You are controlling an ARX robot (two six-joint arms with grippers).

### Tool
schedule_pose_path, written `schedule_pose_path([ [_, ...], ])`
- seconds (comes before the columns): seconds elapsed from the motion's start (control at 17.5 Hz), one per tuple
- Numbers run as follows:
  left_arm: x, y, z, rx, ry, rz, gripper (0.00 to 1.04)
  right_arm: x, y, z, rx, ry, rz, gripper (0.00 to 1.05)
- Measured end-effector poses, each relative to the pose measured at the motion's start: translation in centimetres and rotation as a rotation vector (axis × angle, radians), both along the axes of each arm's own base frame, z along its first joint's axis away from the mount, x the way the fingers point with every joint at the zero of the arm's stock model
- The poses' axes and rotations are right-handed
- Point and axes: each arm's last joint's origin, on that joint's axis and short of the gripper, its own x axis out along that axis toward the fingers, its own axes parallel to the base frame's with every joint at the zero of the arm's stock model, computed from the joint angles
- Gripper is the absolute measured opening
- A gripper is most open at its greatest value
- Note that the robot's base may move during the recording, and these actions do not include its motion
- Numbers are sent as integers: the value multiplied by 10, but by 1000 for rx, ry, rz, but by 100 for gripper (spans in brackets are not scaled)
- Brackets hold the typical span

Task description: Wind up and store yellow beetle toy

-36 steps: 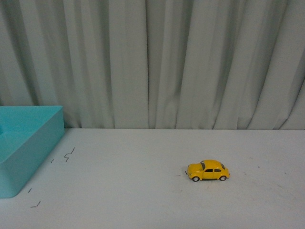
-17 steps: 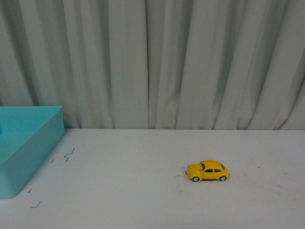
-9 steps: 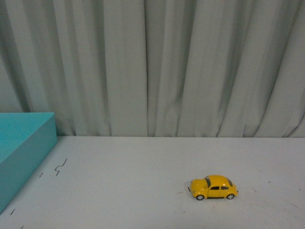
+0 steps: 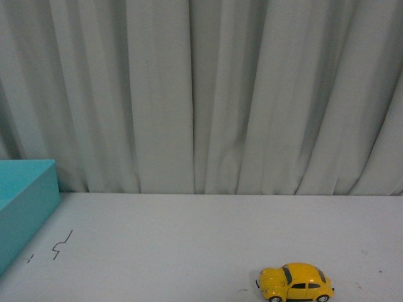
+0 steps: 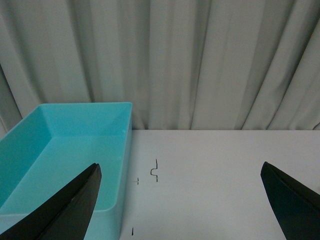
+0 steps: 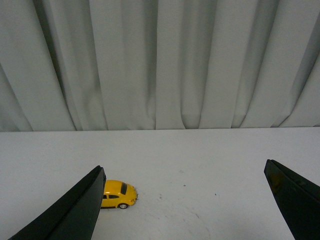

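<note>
The left claw [image 5: 179, 170] is closest to its wrist camera. It stands wide apart, with its two dark fingers [image 5: 65, 212] gripping nothing. Beyond and between them lie the white bench [image 5: 215, 190] and part of the bin [image 5: 85, 105].

The right claw [image 6: 184, 170] is spread just as wide in its own wrist view, and it too grips nothing. The beetle [image 6: 119, 194] sits on the bench beyond it, one end covered by the edge of a finger [image 6: 75, 215] (how near that finger really is to the toy, the view does not settle).

Neither arm shows in the front view. There the beetle [image 4: 295, 282] sits at the lower right of the frame, upright on its wheels and side-on to the camera, its tyres almost at the bottom edge. It rests on the bench [image 4: 189, 233], touching nothing else.

Farther back, at the lower left of the frame, a few small black marks [image 4: 61, 244] are drawn on the bench. The teal bin [image 4: 25, 207] stands at the left edge, just left of the marks and well apart from the beetle. The left wrist view shows it as an open-topped rectangle, with the marks [image 5: 154, 170] just beside its wall.

Farthest back, a pale grey curtain [image 4: 201, 94] hangs in vertical folds. It fills the upper part of the frame and meets the bench's back edge.
</note>
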Motion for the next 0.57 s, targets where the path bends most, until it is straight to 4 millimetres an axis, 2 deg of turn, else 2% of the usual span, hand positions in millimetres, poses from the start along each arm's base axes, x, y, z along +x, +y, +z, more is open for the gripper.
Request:
schedule_pose_path([
  [0.57,0,0,0,0,0,0,98,0,0,0,0,0,0,98],
])
